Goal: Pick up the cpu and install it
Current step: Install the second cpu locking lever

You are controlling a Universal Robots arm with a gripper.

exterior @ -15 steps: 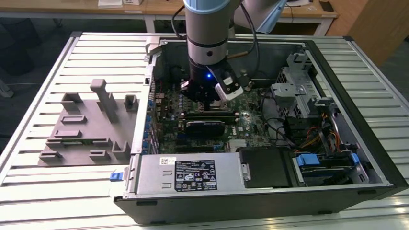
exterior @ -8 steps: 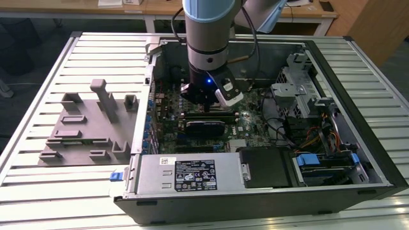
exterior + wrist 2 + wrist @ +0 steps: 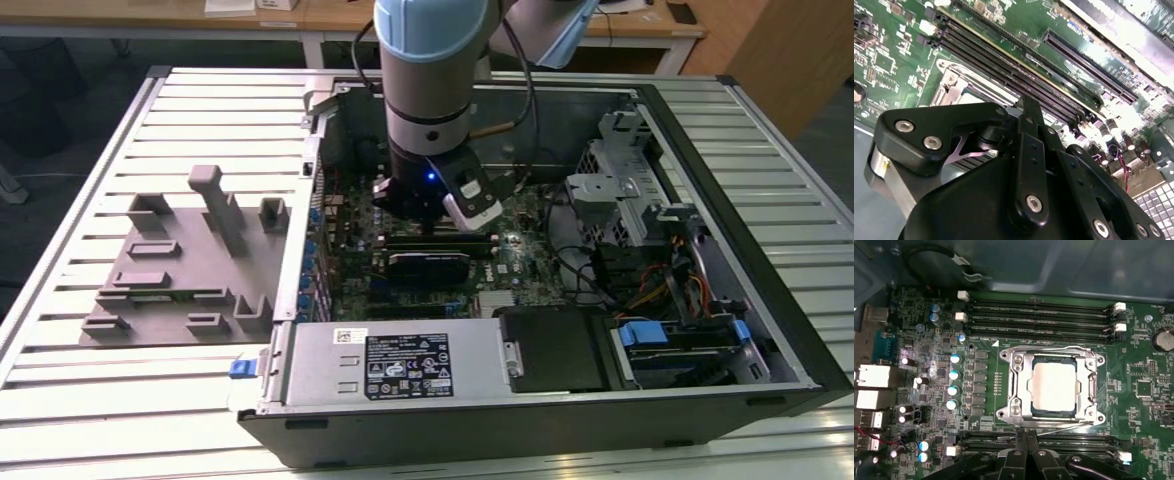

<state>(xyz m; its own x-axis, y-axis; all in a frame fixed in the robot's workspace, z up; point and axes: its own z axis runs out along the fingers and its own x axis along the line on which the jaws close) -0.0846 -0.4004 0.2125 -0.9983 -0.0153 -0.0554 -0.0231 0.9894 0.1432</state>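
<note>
Slatted metal table (image 3: pixel 120 400), pale wooden desk (image 3: pixel 307 18) behind, dark floor (image 3: pixel 54 90).

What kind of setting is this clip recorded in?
Probably a robotics lab or test workbench for PC assembly: an open computer case lies on a slatted metal table, a grey fixture tray sits beside it, and wooden desks stand behind.

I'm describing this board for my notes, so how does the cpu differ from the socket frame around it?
The cpu is a plain, pale silvery plate; the socket frame is shiny metal with screws and cutouts. The cpu is the smaller, sitting inside the frame's opening; the frame surrounds it on all sides. The cpu is solid across; the frame is open in the middle. Both are squarish, lie flat on the green board and sit between rows of memory slots.
</note>
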